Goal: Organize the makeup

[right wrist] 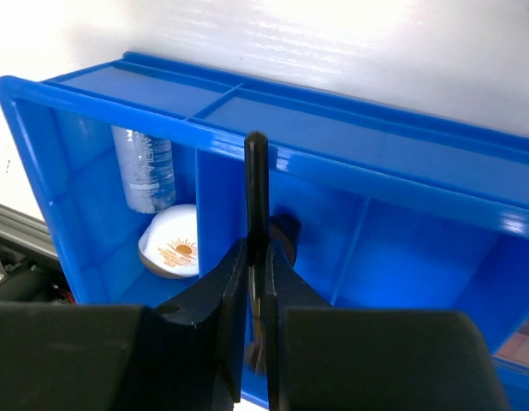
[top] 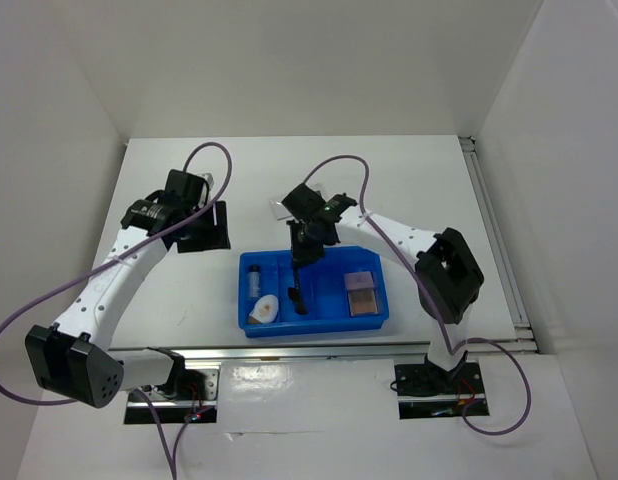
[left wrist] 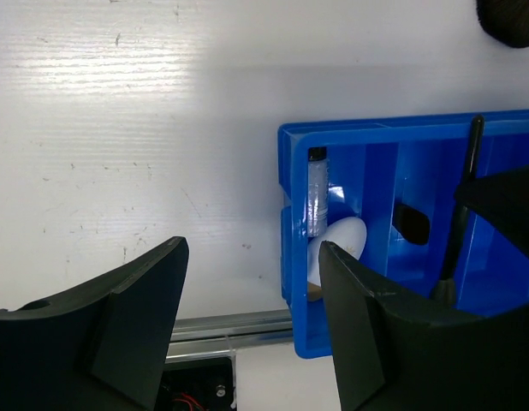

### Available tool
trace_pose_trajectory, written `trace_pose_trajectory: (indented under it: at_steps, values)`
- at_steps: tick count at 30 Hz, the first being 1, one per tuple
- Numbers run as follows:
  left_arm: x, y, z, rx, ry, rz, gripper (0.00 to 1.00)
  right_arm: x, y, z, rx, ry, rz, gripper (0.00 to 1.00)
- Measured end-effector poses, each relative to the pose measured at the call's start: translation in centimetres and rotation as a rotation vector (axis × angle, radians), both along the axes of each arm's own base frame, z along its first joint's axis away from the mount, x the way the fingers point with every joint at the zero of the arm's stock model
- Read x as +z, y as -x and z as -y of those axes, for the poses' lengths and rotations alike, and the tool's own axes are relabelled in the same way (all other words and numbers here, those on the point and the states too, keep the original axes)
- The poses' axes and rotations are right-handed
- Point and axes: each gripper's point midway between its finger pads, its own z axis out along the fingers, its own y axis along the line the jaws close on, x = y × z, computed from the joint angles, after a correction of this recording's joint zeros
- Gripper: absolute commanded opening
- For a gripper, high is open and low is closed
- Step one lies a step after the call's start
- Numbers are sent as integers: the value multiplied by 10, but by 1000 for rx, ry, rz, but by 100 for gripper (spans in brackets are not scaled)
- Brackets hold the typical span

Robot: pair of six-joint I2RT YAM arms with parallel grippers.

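The blue divided tray [top: 381, 318] sits mid-table. Its left compartment holds the clear black-capped vial [top: 255, 279] and the white oval piece [top: 263, 310]. Its right compartment holds two pink/tan squares [top: 361, 292]. My right gripper [top: 305, 250] is over the middle compartment, shut on a thin black brush [right wrist: 257, 188], with the jaws [right wrist: 258, 257] pinching its handle. A second dark brush [right wrist: 287, 231] lies below it. My left gripper [top: 204, 228] is open and empty over bare table left of the tray; it also shows in the left wrist view [left wrist: 252, 248]. That view shows the vial [left wrist: 317, 193] and the oval [left wrist: 343, 240].
A pale, clear flat item [top: 279, 208] lies on the table behind the tray, partly hidden by the right arm. A metal rail [top: 289, 352] runs along the near table edge. White walls enclose the table on three sides.
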Motion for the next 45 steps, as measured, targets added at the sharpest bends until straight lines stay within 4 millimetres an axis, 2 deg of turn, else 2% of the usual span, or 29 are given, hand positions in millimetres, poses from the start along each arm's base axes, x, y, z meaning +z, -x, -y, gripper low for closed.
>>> trace_pose_trajectory:
  at_steps: [1, 2, 6, 17, 20, 23, 24, 26, 28, 30, 32, 34, 36, 37, 39, 43, 45]
  values:
    - [-1, 1, 0, 0, -1, -2, 76, -4, 1, -1, -4, 5, -10, 2]
    - [-2, 3, -1, 0, -2, -4, 76, -6, 2, -3, -6, 8, -15, 15]
    - [0, 4, -1, 1, -1, 3, 76, -6, 3, -12, -9, 9, -14, 40]
    - [0, 6, -3, 4, -4, 6, 76, -5, 0, -7, -26, 47, 6, 34]
    - [-1, 7, -3, 5, -7, 3, 76, -6, -2, 1, -41, 84, 16, 32]
    - [-2, 7, -4, 6, -10, 2, 76, -1, -12, 11, -74, 109, 34, 32]
    - [-2, 7, -4, 7, -11, 3, 76, 3, -19, 16, -93, 111, 42, 32]
    - [-2, 6, -5, 11, -16, 4, 76, 9, -42, 30, -150, 105, 61, 43]
    - [-2, 6, -6, 15, -21, 5, 76, 20, -66, 46, -204, 95, 85, 47]
    - [-2, 6, -7, 16, -23, 7, 76, 32, -105, 72, -294, 85, 108, 47]
    - [-3, 6, -8, 22, -27, 3, 76, 43, -144, 87, -355, 60, 152, 47]
    - [-4, 7, -8, 26, -29, 1, 76, 45, -171, 100, -395, 61, 174, 47]
    - [-4, 7, -8, 33, -25, 1, 76, 38, -193, 107, -416, 65, 180, 47]
    - [-3, 6, -8, 42, -20, 3, 76, 32, -201, 110, -418, 70, 175, 55]
    - [-4, 7, -8, 50, -18, 6, 76, 18, -219, 117, -424, 77, 166, 61]
    - [-7, 10, -10, 54, -21, -2, 76, -16, -254, 128, -424, 110, 146, 61]
    - [-9, 10, -11, 58, -28, -4, 76, -35, -259, 134, -426, 127, 122, 61]
